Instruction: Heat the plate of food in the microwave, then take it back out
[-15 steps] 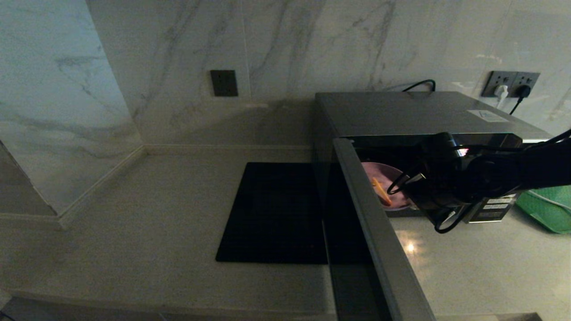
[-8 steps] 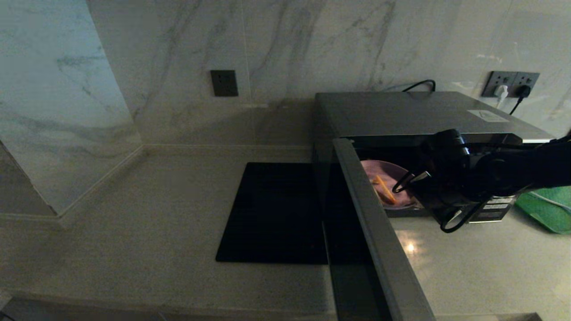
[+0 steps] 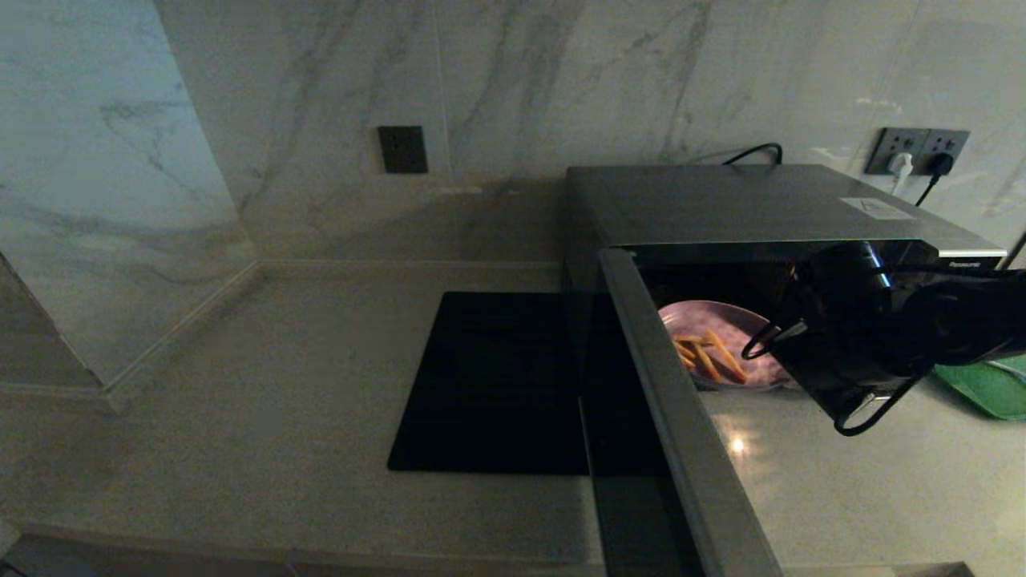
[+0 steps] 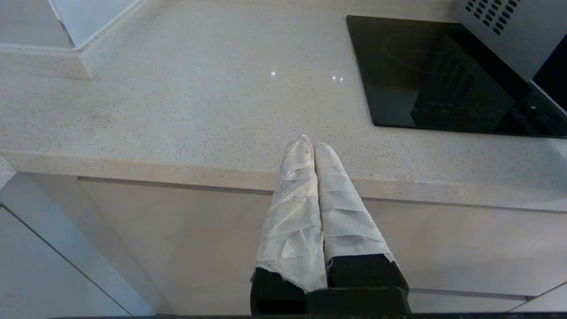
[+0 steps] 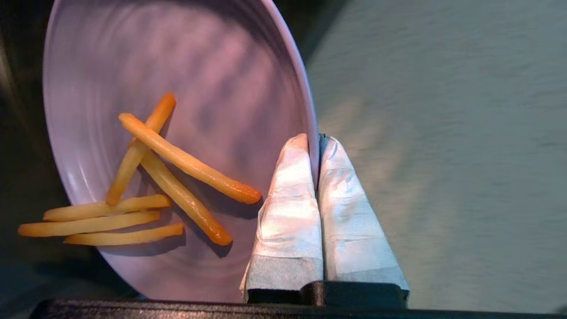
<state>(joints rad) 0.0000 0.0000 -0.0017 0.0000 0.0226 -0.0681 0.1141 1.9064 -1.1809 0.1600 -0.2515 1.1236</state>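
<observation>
You had the right gripper at the mouth of the microwave, its jaws pinched tight on the rim of the plate of food; one taped finger lay inside the rim and the other outside it. The lilac plate sat at the front edge of the oven cavity, partly over the threshold, with the pale worktop showing beyond its rim in your right wrist view. Several golden-orange sticks lay on it, some crossing one another near the middle and three side by side nearer the plate's edge. In the head view the plate showed just behind the open door, which stood swung out toward the camera on the oven's left side, with the black mat on the worktop to its left. A green tray lay past your right arm at the far right. Your left gripper hung parked off the front edge of the worktop, its jaws closed on nothing, fingertips together.
</observation>
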